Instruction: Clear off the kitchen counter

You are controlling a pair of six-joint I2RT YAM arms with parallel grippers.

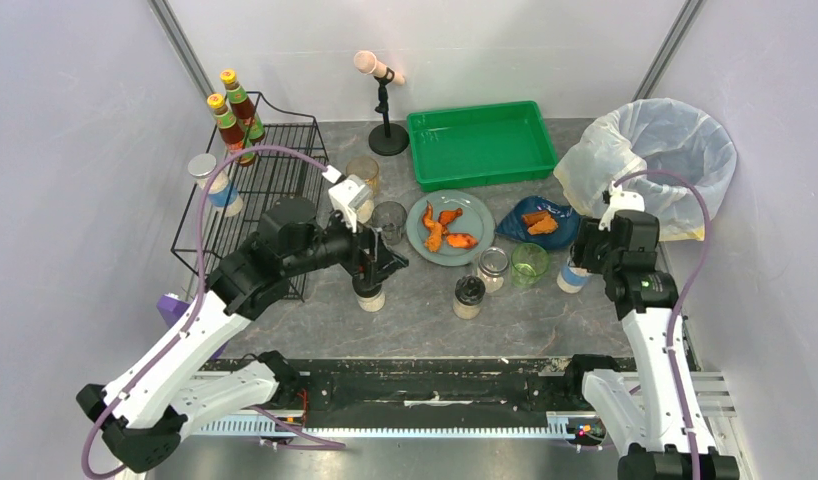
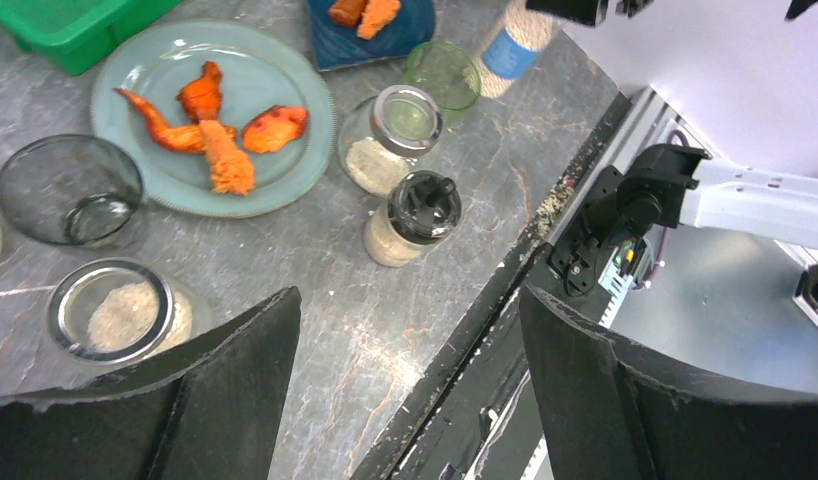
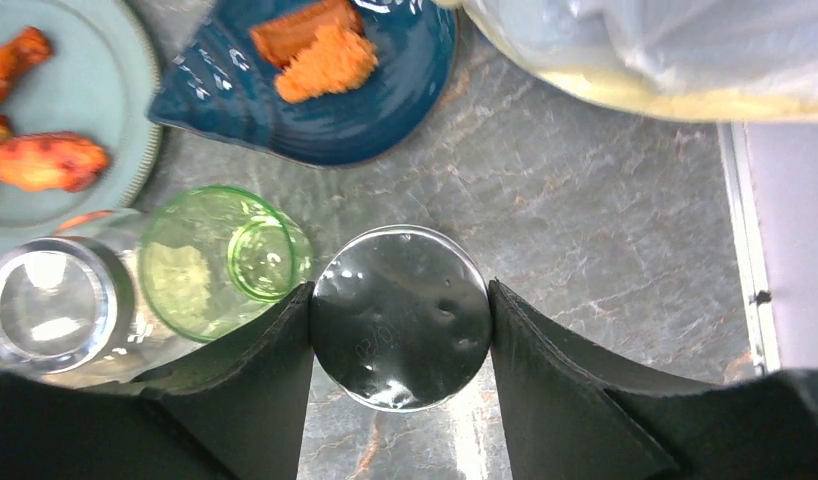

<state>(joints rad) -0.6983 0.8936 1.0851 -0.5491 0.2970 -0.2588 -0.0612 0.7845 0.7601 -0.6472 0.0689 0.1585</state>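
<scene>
The kitchen counter (image 1: 415, 325) is a dark grey mottled surface with a black rail. My right gripper (image 1: 577, 260) is shut on the silver lid of a blue-labelled jar (image 1: 571, 279). In the right wrist view both fingers (image 3: 255, 370) press the lid's sides (image 3: 402, 330). My left gripper (image 1: 371, 264) is open and empty, hovering over a jar of pale powder (image 1: 369, 297). In the left wrist view that jar (image 2: 120, 312) lies left of the left finger (image 2: 225, 390).
On the counter: grey-green plate with orange food (image 1: 450, 228), blue plate with food (image 1: 538, 222), green glass (image 1: 529, 262), silver-lidded jar (image 1: 493, 268), black-capped shaker (image 1: 469, 296), two clear glasses (image 1: 389, 220). Green tray (image 1: 480, 143), wire rack (image 1: 255, 190), lined bin (image 1: 655, 160), microphone stand (image 1: 387, 110).
</scene>
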